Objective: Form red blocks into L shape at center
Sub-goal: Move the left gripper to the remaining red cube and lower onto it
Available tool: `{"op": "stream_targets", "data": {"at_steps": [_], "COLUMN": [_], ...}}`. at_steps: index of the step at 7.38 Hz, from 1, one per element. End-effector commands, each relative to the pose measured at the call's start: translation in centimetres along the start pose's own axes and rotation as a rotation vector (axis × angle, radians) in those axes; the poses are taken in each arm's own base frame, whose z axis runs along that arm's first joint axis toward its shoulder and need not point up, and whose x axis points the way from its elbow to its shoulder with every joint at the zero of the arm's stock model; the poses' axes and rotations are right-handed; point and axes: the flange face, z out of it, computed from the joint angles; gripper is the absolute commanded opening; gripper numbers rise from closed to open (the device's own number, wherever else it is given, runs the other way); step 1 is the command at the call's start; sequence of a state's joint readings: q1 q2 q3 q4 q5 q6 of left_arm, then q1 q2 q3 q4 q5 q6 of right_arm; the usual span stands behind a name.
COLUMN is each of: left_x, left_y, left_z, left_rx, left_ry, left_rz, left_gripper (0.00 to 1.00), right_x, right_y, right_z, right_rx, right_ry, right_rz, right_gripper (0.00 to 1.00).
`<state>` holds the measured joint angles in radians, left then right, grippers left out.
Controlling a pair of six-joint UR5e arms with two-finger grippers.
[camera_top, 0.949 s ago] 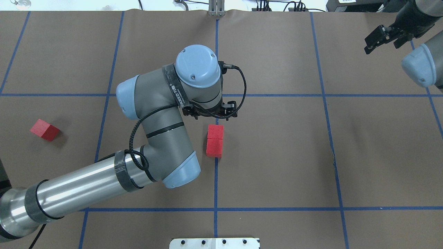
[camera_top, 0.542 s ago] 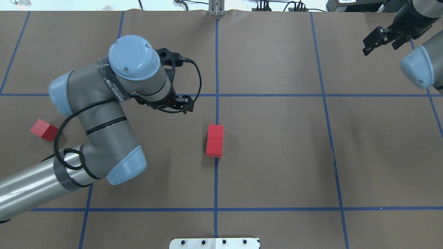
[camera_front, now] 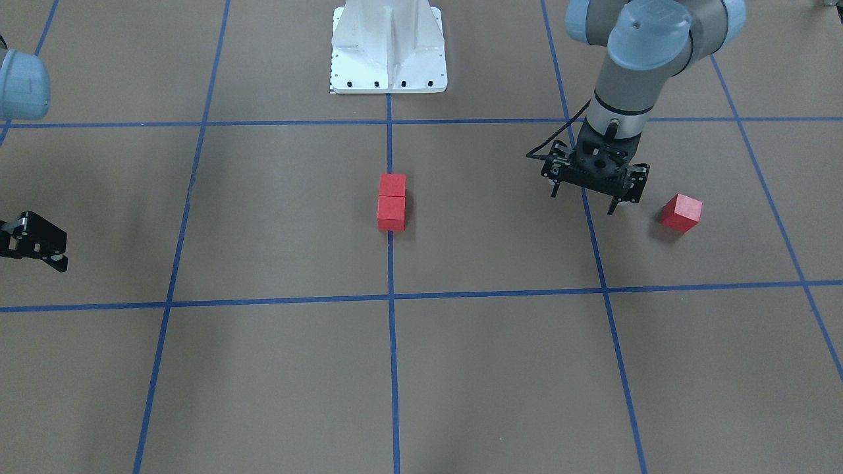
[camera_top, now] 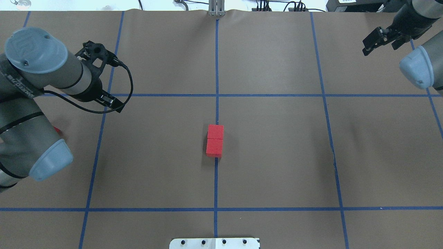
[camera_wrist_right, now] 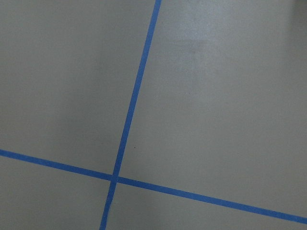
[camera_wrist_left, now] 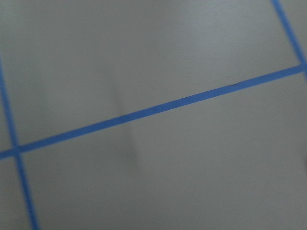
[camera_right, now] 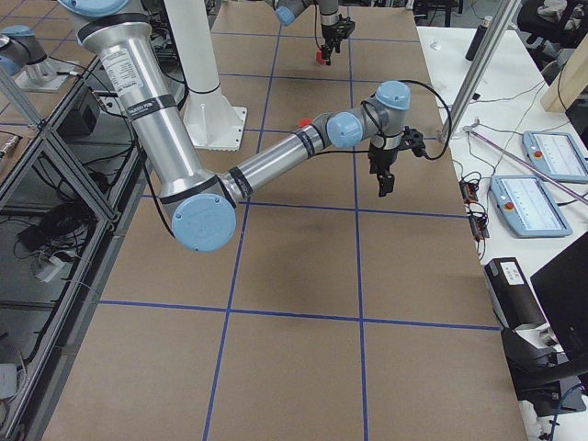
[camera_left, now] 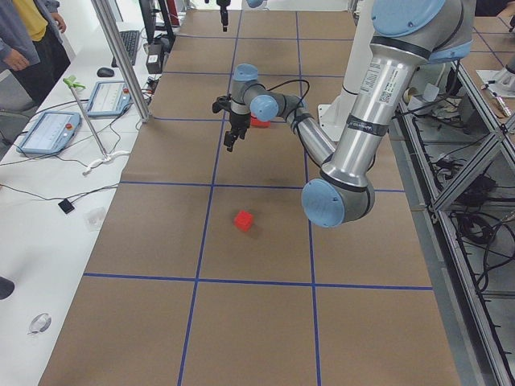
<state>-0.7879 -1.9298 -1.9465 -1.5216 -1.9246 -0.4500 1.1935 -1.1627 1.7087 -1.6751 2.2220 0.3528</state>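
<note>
Where the brown matte floor is crossed by a grid of blue tape lines, its middle stretch is split by one vertical blue tape line. That stretch is taken as the center. The grey-and-silver left arm, w/ pale blue joint caps, is seen reaching down over the robot's left part of the floor. In the overhead view it fills the left edge. The grey right arm is held far out at the robot's right & is only partly in shot. The white metal robot base is set at the floor's edge, in line w/ the vertical tape.

The black two-finger left gripper is pointed downward over a blue line, fingers spread, nothing held btwn them. The black two-finger right gripper is hung over the far right part of the floor. Its fingers appear parted & nothing is gripped.

Three small matte red cube blocks are seen. The first red block & second red block are laid touching face to face at the center, in a straight row along the vertical tape, straddling it. The third red block is left well apart from them, near the left gripper but not touching it, turned askew to the grid. From overhead it is almost wholly hidden by the left arm. Only floor & tape are shown by both wrist cams, the left one blurred.
</note>
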Motion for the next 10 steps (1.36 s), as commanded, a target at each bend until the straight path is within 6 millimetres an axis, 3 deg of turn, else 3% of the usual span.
{"op": "stream_targets", "data": {"at_steps": [1,5,6,7,10], "left_x": [-3.1,-15.1,-18.9,-20.9,-20.7], "left_y": [1.7,13.7,15.3,15.7,15.5], "left_z": [0.4,6.2,8.7,10.0,10.6], "left_rx": [-0.03,-0.039,-0.015,-0.003,-0.014], "left_ry": [0.007,0.05,0.091,0.116,0.121], "left_rz": [0.067,0.001,-0.02,-0.045,-0.223], "left_gripper": [1.0,1.0,1.0,1.0,1.0], "right_x": [0.0,-0.3,-0.4,-0.5,-0.4], "right_y": [0.0,0.0,0.0,0.0,0.0], "right_z": [-0.1,0.1,0.1,0.2,0.2], "right_rx": [0.001,0.0,0.0,0.0,0.003], "right_ry": [0.0,-0.001,-0.002,-0.003,0.006], "right_rz": [-0.001,-0.005,-0.007,-0.009,-0.009], "right_gripper": [1.0,1.0,1.0,1.0,1.0]}}
